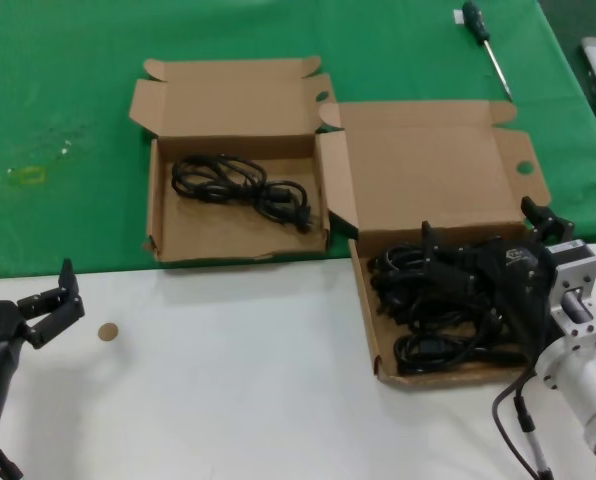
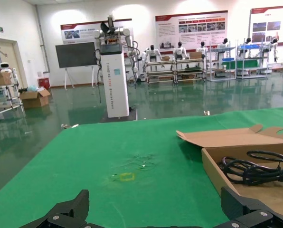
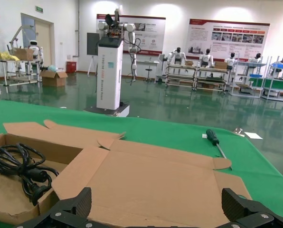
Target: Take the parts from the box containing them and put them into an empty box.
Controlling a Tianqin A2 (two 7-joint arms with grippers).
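Brown cardboard fills part of my head view: two shallow mailer boxes lie open where the green cloth (image 1: pixel 68 100) meets the white tabletop (image 1: pixel 238 400). At about four o'clock sits the wider box (image 1: pixel 433 180), its angled side flaps punched with round holes, and inside it a heap of black power cords (image 1: pixel 418 320) that I cannot count, since the loops tangle together and my right gripper (image 1: pixel 453 262) covers part of the pile. That gripper hangs low over the heap with its fingers spread wide; I cannot tell whether the tips touch a cord, and in its own wrist view only the two dark finger ends show at the frame edge, well apart, nothing between them. At eleven o'clock from there lies the narrower box (image 1: pixel 233 100), its lid ending in small rounded tabs, holding a single cord bundle (image 1: pixel 240 185): thin, black, looped loosely, a plug at one end. My left gripper (image 1: pixel 53 300) waits at eight o'clock over the white surface, released and holding nothing, with much of its arm cut off by the frame. Just beside it lies a small brown disc (image 1: pixel 108 331) whose nature I cannot make out. A black-handled screwdriver (image 1: pixel 485 45) lies on the cloth at one o'clock, near the frame's far edge.
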